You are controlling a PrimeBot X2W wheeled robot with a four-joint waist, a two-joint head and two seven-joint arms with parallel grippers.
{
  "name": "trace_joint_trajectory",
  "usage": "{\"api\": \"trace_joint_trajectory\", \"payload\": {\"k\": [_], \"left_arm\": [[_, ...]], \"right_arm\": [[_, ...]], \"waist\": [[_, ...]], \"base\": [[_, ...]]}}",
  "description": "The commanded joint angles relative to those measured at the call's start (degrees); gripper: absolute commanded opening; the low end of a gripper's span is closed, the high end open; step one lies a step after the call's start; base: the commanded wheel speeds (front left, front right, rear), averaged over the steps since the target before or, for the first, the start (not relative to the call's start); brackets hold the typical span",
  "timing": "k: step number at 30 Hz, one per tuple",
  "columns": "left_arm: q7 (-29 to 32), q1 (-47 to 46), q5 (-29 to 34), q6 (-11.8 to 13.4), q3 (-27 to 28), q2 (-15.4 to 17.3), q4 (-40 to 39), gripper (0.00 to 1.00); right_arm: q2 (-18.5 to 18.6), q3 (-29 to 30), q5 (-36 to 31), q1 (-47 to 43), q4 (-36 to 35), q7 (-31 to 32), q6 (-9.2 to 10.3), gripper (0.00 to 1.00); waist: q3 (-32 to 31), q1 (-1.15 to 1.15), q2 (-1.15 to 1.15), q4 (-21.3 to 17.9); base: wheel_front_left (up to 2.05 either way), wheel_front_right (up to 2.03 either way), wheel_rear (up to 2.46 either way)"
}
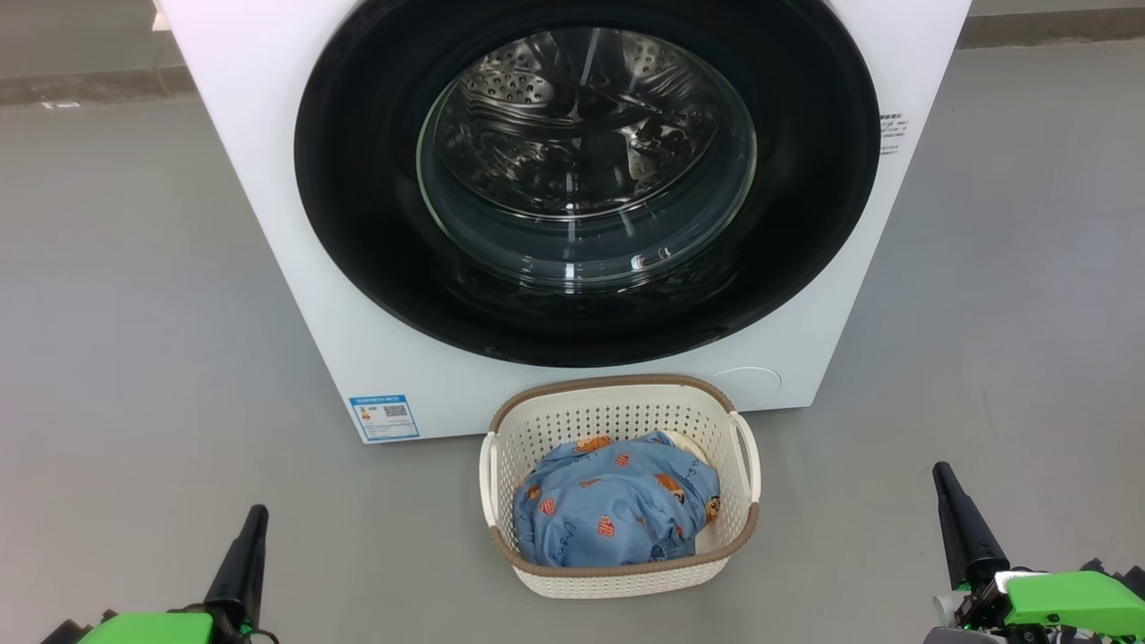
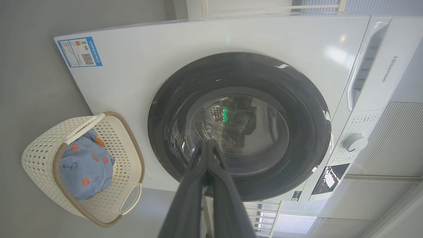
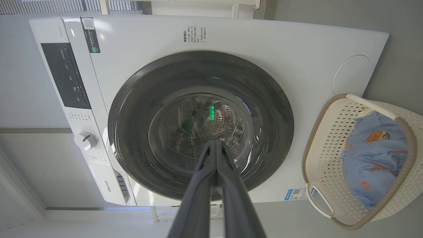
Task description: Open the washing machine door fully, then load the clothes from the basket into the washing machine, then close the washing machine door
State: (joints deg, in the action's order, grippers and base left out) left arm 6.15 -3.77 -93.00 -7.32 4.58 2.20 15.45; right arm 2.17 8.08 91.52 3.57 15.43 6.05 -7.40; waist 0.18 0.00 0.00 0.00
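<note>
Two claws sit low in the head view, both clenched, fingers pressed tip to tip, nothing gripped. The left claw (image 1: 253, 528) is at lower left and the right claw (image 1: 946, 487) at lower right. Both point toward the machine and hang over bare grey floor (image 1: 134, 313), clear of everything.

Next out is the basket (image 1: 626, 419), upright on the floor, ahead of both claws and roughly midway between them. The clothes (image 1: 617, 510) are inside it: a blue bundle with orange-brown prints, piled to about rim height, with a sliver of cream-white cloth at the far edge. The basket's far wall is just beside the machine front; contact can't be confirmed.

Beyond that is the washing machine (image 1: 268, 134), white front, dead ahead of both claws. Its door (image 1: 358, 179) is shut flush against the front, a glossy black ring around domed glass. The steel perforated drum (image 1: 572, 116) is visible through the glass. A blue label (image 1: 385, 417) sits on the bottom corner of the front on the left claw's side, just past the basket.

In each wrist view the closed fingertips line up with the door glass, well apart from it. The control knob (image 2: 355, 142) is on the machine's top strip, farthest out.
</note>
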Motion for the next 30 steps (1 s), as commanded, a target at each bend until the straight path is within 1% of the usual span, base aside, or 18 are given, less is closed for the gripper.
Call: {"api": "trace_joint_trajectory", "payload": {"k": [1,13,14,17,22,25,28,30], "left_arm": [[0.34,-2.42,0.82,-0.17,1.94,0.67,-1.42,0.00],[0.34,-2.42,0.82,-0.17,1.94,0.67,-1.42,0.00],[0.00,0.00,0.00,0.00,0.00,0.00,0.00,1.00],[-0.03,0.47,-0.10,0.01,-0.18,-0.18,0.89,1.00],[-0.15,2.99,-0.06,0.02,-0.57,-1.54,3.67,1.00],[-0.64,2.77,0.12,0.02,-0.82,-1.48,3.30,1.00],[-1.15,2.71,0.29,0.01,-1.07,-1.43,3.01,1.00],[-1.49,2.77,0.46,0.01,-1.24,-1.37,2.80,1.00]], "right_arm": [[0.71,-1.58,0.66,2.61,-1.41,0.42,-0.09,0.00],[0.71,-1.58,0.66,2.61,-1.41,0.42,-0.09,0.00],[0.00,0.00,0.00,0.00,0.00,0.00,0.00,1.00],[-0.22,0.03,-0.02,-0.36,0.98,-0.08,0.00,1.00],[-0.65,-0.02,-0.07,-2.42,4.02,-0.21,0.00,1.00],[-0.62,-0.22,-0.30,-2.27,3.48,-0.72,0.00,1.00],[-0.59,-0.40,-0.57,-2.29,3.02,-1.22,0.00,1.00],[-0.56,-0.50,-0.84,-2.41,2.67,-1.55,-0.01,1.00]], "waist": [[0.00,0.00,0.00,0.00],[0.00,0.00,0.00,0.00],[0.00,0.00,0.00,0.00],[0.00,0.00,0.00,0.00],[0.07,0.00,0.00,-0.01],[0.22,0.03,0.00,-0.02],[0.01,0.13,0.00,-0.02],[-0.01,0.08,0.00,-0.03]], "base": [[0.00,0.00,0.00],[0.00,0.00,0.00],[0.00,0.00,0.00],[0.00,0.00,0.00],[0.00,0.00,0.00],[0.00,0.00,0.00],[0.00,0.00,0.00],[0.00,0.00,0.00]]}}
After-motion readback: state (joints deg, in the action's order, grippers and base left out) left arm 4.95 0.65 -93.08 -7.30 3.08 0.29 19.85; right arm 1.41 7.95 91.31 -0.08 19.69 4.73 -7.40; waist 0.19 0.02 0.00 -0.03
